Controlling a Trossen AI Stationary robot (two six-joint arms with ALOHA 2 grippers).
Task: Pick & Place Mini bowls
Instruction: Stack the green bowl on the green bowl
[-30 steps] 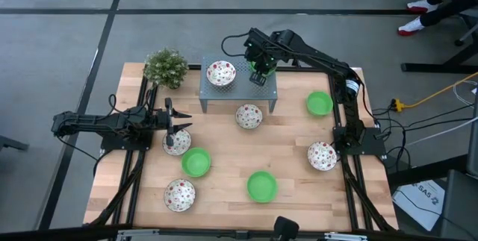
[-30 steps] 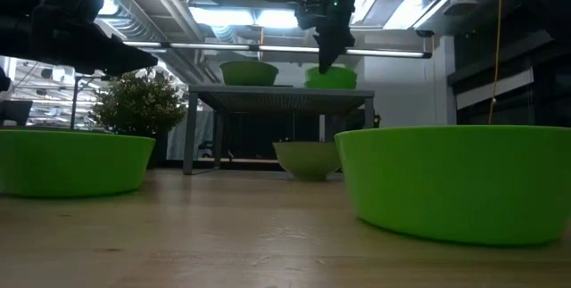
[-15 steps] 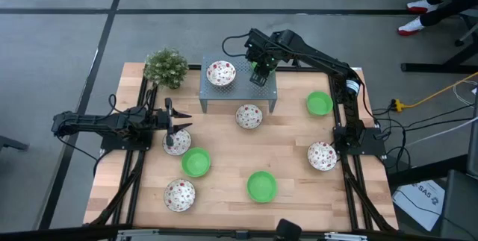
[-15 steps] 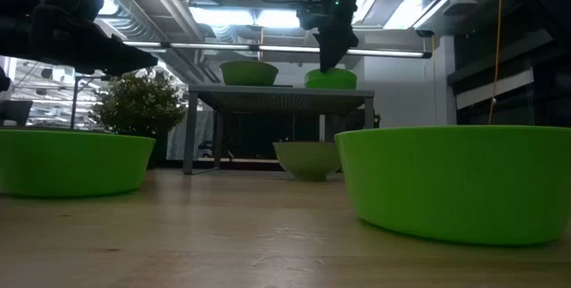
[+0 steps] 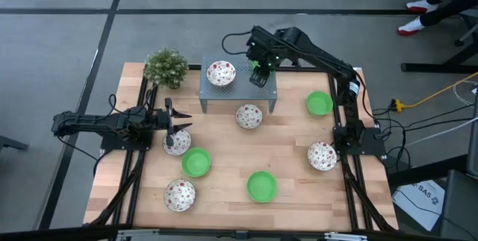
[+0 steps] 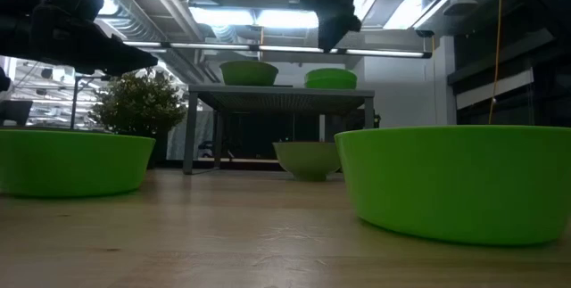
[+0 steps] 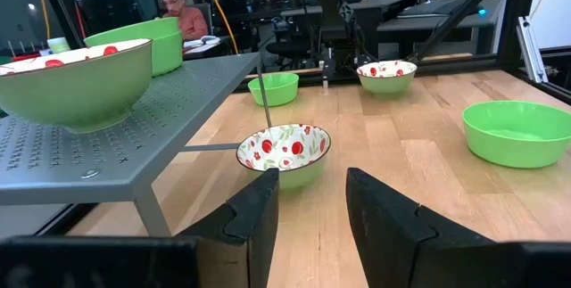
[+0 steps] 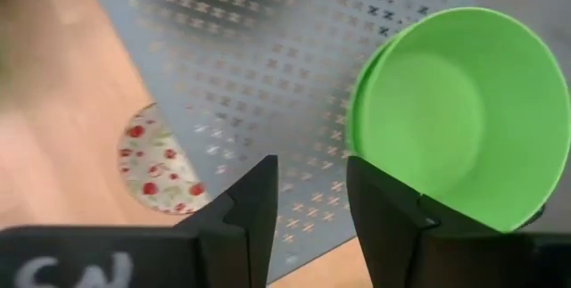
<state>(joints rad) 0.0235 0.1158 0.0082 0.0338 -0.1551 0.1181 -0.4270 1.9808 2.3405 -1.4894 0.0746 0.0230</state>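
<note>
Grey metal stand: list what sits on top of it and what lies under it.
On the grey metal stand: a patterned bowl and two stacked green bowls, mostly hidden from above by the right gripper. Underneath, no bowl is seen; another patterned bowl stands in front.

Ten small round bowls are seen, all upright. On the grey metal stand (image 5: 239, 90) sit a white bowl with red spots (image 5: 221, 72) and two stacked plain green bowls (image 6: 330, 78). On the wooden table (image 5: 291, 151) lie four more spotted bowls (image 5: 249, 116) (image 5: 177, 142) (image 5: 180, 195) (image 5: 322, 155) and three green bowls (image 5: 196, 162) (image 5: 262, 186) (image 5: 319, 104), spread apart.
</note>
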